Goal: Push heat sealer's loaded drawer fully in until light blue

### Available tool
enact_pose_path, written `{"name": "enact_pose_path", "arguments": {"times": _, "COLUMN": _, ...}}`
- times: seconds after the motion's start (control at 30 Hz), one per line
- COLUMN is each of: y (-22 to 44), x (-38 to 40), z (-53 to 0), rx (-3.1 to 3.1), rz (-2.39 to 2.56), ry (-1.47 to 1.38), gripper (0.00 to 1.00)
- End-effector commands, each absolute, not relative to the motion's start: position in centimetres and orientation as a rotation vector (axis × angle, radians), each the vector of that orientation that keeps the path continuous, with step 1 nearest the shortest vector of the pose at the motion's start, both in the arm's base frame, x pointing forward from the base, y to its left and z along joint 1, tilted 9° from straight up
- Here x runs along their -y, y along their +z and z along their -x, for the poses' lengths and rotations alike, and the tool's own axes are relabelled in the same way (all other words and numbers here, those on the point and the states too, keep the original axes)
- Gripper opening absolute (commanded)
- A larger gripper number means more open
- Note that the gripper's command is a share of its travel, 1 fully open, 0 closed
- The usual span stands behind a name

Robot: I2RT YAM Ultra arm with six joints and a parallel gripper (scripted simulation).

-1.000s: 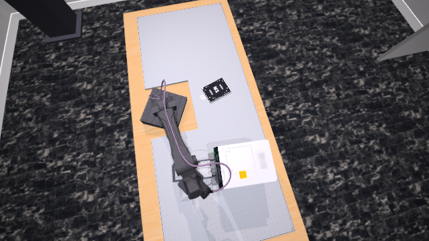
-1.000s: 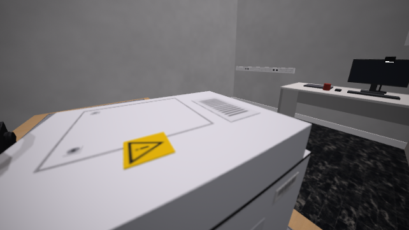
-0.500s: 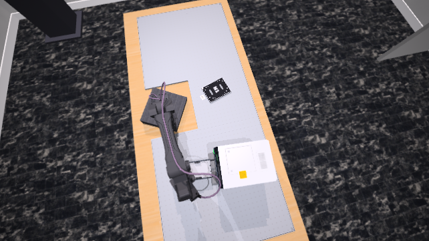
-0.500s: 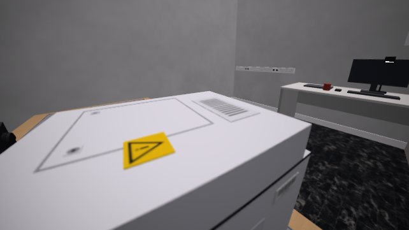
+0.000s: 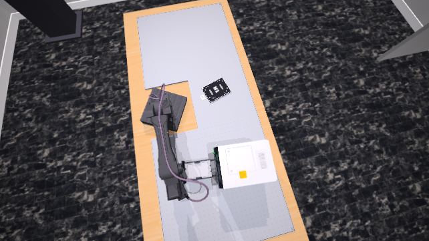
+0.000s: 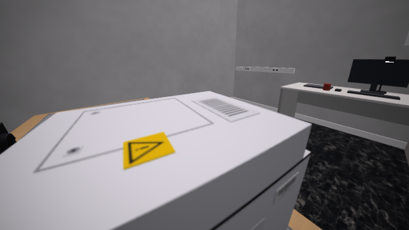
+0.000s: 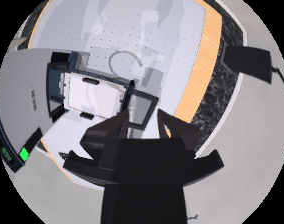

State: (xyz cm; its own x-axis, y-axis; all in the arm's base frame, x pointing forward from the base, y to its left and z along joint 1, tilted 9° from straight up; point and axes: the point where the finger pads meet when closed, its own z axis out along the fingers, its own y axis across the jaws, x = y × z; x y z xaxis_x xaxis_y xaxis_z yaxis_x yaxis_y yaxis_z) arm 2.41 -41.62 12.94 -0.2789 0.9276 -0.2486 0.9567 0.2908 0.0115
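A white, box-shaped heat sealer (image 5: 248, 163) (image 6: 191, 152) (image 7: 24, 87) with smooth faces and a square yellow warning label (image 5: 242, 174) (image 6: 148, 150) is standing upright on the pale, dotted surface (image 5: 187, 46) (image 7: 158, 30), its light (image 7: 24, 154) glowing green. Its loaded drawer (image 5: 198, 169) (image 7: 93, 96) is jutting out from the dark front, a flat white rectangular sheet (image 7: 100, 94) lying within dark edges. Near the drawer's outer end, the dark, angular hand (image 7: 143, 111) is holding its tapered fingers partly spread, with nothing pinched between them. A mauve cable (image 5: 161, 129) is looping along the matte dark arm (image 5: 164, 146).
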Motion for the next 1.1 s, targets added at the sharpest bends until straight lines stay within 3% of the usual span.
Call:
{"name": "enact_pose_path", "arguments": {"times": 0.0, "y": 12.8, "x": 41.0, "z": -1.3, "rx": -2.276, "rz": -1.877, "ry": -0.108, "gripper": 0.45}}
{"name": "enact_pose_path", "arguments": {"times": 0.23, "y": 12.1, "x": 39.4, "z": 0.1, "rx": -2.281, "rz": -1.851, "ry": -0.133, "gripper": 0.45}}
{"name": "enact_pose_path", "arguments": {"times": 0.33, "y": 10.0, "x": 38.1, "z": 0.7, "rx": -2.258, "rz": -1.973, "ry": 0.019, "gripper": 0.45}}
{"name": "enact_pose_path", "arguments": {"times": 1.07, "y": 10.2, "x": 34.0, "z": 7.5, "rx": -2.004, "rz": -2.362, "ry": -0.016, "gripper": 0.45}}
